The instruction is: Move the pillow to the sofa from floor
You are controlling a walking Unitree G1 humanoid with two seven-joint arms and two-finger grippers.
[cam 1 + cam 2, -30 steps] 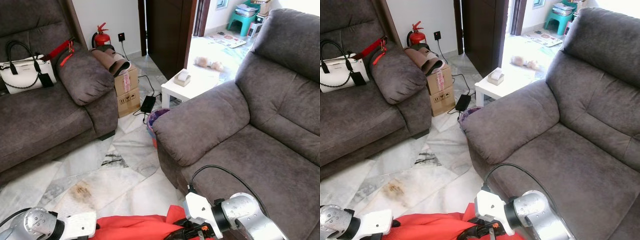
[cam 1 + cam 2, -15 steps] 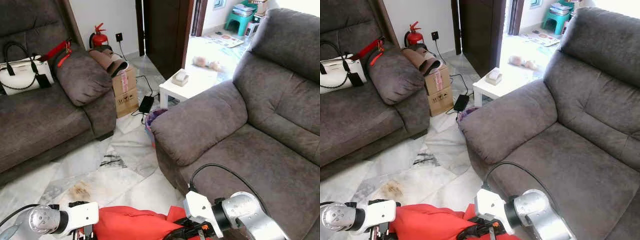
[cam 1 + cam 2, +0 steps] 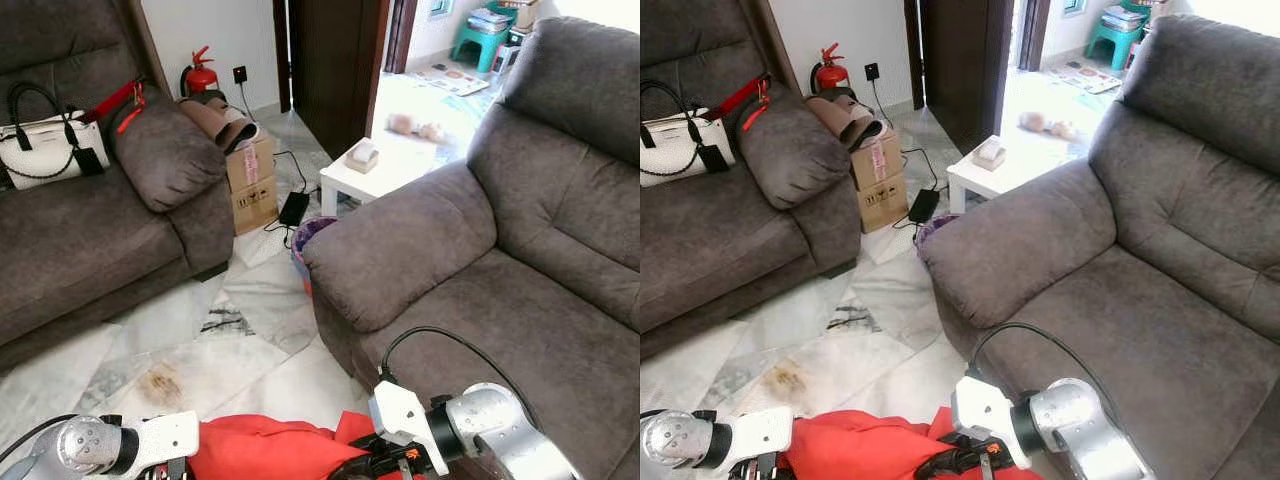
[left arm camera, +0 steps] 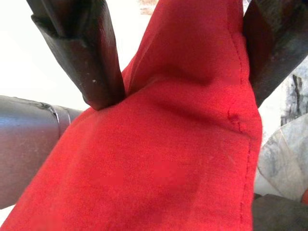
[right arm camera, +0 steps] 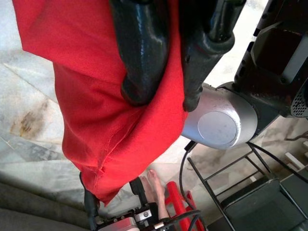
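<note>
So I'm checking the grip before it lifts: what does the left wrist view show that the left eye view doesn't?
Left wrist view: the left tool's black fingers pressing into the fabric on either side of a fold. Left eye view: the grey fabric sofa at the robot's right, and the right tool's silver arm. Both: the red cloth pillow.

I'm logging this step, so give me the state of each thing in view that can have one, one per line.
red pillow: off the floor, held by the right gripper only
left gripper: open around the red pillow
right gripper: shut on the red pillow
white handbag: upright on the left sofa
cardboard box: closed, taped
dark door: open
</note>
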